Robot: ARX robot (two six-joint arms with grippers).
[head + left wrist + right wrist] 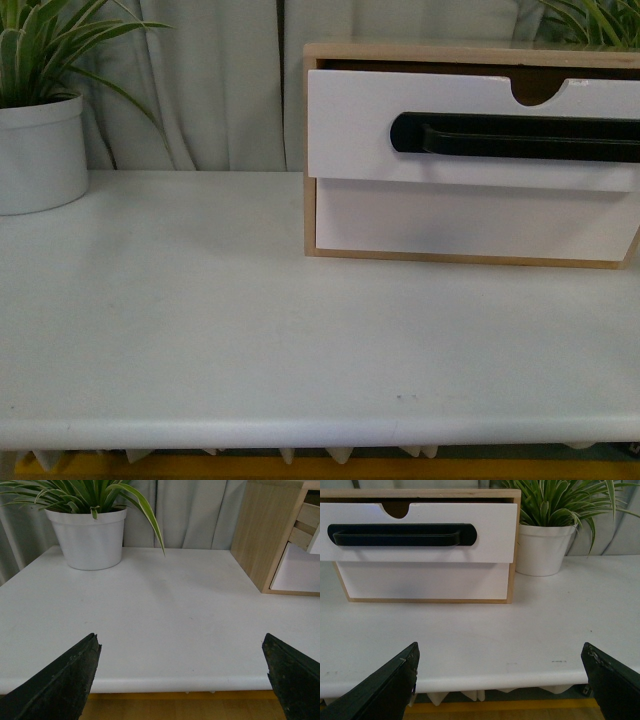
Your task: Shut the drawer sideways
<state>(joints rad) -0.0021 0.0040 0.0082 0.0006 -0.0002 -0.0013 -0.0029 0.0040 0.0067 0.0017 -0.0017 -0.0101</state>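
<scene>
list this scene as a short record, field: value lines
drawer: top slot of frame, pulled partway out
handle: black bar across drawer front
lower drawer: set back in frame, no handle
left tool: open, empty, near table front edge, clear of frame
right tool: open, empty, facing drawer, not touching it
left pot: on table, left of frame
right pot: beside frame's right side

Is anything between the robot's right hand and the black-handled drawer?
Nothing visible. Only bare table lies between the right hand and the drawer; the plant pot stands off to one side.
</scene>
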